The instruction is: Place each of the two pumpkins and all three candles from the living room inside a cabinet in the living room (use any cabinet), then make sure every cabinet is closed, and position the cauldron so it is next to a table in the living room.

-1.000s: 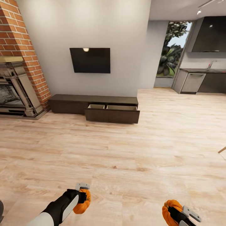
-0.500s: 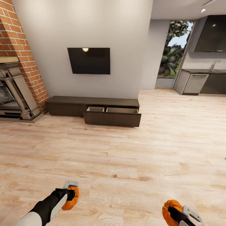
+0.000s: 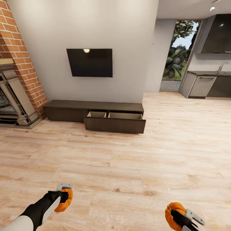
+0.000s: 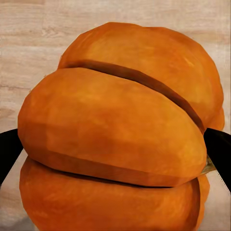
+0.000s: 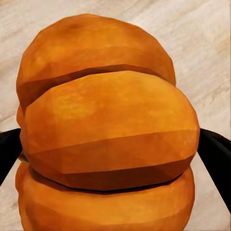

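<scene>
Two arms low and forward, each end effector (image 3: 63, 196) (image 3: 179, 215) clamping a pumpkin (image 3: 62, 202) (image 3: 171, 214)

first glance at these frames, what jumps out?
Two orange pumpkins: one clamped in the left gripper low at the head view's left, the left pumpkin swelling large in its wrist view, and the right pumpkin in the right gripper low at the right. Ahead across bare wood floor, the dark brown cabinet sits under a wall TV with its drawer pulled open.
</scene>
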Controlling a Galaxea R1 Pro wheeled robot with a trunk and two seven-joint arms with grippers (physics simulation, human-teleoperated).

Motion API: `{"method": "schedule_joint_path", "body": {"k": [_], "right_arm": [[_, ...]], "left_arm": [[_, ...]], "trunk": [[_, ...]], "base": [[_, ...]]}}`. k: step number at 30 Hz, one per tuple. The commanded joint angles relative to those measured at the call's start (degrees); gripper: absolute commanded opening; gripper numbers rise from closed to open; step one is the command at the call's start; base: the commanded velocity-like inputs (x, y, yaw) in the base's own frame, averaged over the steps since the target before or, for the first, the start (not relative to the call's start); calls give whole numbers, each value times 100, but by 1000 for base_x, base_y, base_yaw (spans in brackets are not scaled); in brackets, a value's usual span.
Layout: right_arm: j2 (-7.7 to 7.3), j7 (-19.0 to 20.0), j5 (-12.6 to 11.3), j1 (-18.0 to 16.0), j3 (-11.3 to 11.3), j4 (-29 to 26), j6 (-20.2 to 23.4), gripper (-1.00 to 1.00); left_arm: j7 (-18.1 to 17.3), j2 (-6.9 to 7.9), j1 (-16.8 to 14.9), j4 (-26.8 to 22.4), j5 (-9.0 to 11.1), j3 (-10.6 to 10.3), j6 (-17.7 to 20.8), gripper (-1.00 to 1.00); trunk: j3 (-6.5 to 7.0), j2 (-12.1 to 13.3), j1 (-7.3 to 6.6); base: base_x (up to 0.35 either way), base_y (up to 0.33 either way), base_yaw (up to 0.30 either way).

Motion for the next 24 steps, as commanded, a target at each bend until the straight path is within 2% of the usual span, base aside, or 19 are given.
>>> {"method": "schedule_joint_path", "body": {"k": [1,4,7,12,24], "right_arm": [[35,-48,41,-5,43,-11,-40,-100],[239,-83,504,-5,45,-1,-57,-100],[364,-111,792,-5,38,4,-61,-100],[398,-118,865,-5,36,6,-62,-100],[402,-119,872,-5,36,6,-79,-100]], "left_arm": [[59,9,-5,-17,42,-46,25,-100],[59,10,-5,-16,43,-46,24,-100],[59,9,-4,-14,43,-46,27,-100],[59,-10,-4,-11,43,-46,28,-100],[59,-38,-4,-10,43,-52,26,-100]], "trunk": [[-7,-5,4],[-7,-5,4],[-7,-5,4],[-7,-5,4],[-7,-5,4]], "base": [[333,0,0],[333,0,0],[333,0,0],[333,0,0],[333,0,0]]}}
